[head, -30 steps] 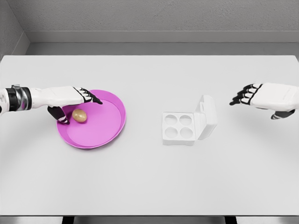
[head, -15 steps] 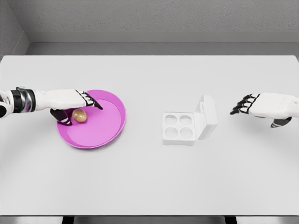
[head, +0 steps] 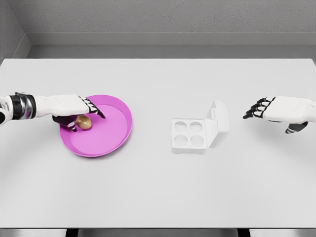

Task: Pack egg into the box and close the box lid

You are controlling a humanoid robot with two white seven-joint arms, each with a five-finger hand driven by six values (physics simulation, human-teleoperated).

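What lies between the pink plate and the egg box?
Nothing: the head view shows only bare white table between the pink plate and the open egg box.

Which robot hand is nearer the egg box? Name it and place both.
Right. The right robot hand hovers just right of the egg box; the left robot hand is far left, over the egg in the pink plate.
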